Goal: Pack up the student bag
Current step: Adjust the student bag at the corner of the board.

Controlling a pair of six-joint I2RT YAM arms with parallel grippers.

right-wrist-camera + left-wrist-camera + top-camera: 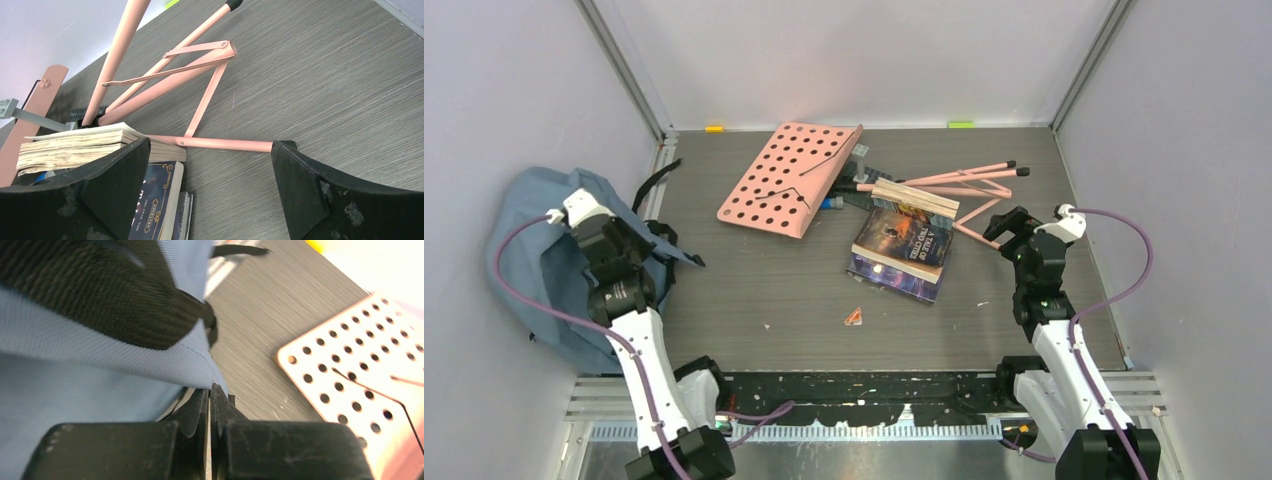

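The blue-grey student bag lies slumped at the table's left edge, against the wall. My left gripper is shut on a corner of its fabric, drawn out to the right. The left wrist view shows the jaws pressed together at the bag hem, with a black strap above. My right gripper hangs open just right of a stack of books. In its wrist view the right gripper holds nothing, with the books by its left finger.
A pink perforated board lies tilted at the back centre. Its folded pink stand legs stretch behind the books. A small orange scrap sits near the front. Walls close in on both sides.
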